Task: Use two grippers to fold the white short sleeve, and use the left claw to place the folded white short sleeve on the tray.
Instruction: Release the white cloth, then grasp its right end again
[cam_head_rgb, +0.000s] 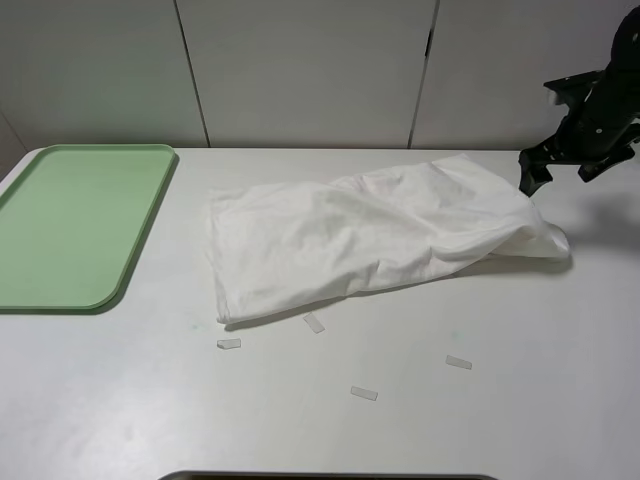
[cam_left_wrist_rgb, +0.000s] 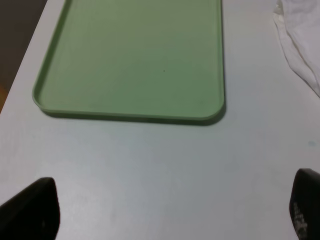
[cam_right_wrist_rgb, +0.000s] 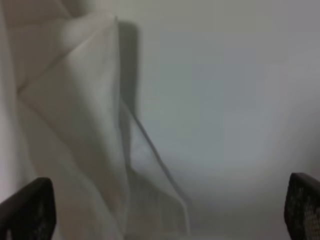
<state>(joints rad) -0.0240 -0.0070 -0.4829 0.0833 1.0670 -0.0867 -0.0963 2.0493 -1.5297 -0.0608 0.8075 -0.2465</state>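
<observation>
Table (cam_head_rgb: 120, 400), big and white, under all the rest. Next in size, white short sleeve (cam_head_rgb: 370, 235): spread on the middle of the table, rumpled and not folded neat, lying long from left to right in the high view, with its right end bunched into a soft lump. Not on the tray, well apart from it. Then the tray (cam_head_rgb: 75, 225), pale green with a low rim, flat on the table at the far left. Then the right claw (cam_head_rgb: 560, 165), black, up in the air just above the bunched right end of the white short sleeve; hard to tell if touching it. Fingers (cam_right_wrist_rgb: 27, 210) spread wide, let go, gripping nothing; down below them in the right wrist view, a blurry fold of the white cloth on the table. Then the left claw (cam_left_wrist_rgb: 167, 210), not seen from the high camera, shown only in the left wrist view as two dark fingertips (cam_left_wrist_rgb: 30, 210) far apart. Spread wide too, holding nothing, over bare table near a short end of the tray, with a bit of the white short sleeve also in sight. Last and smallest, paper scraps (cam_head_rgb: 364, 393): four little pale bits on the table in front of the white short sleeve, apart from each other, one just beside its front edge.
</observation>
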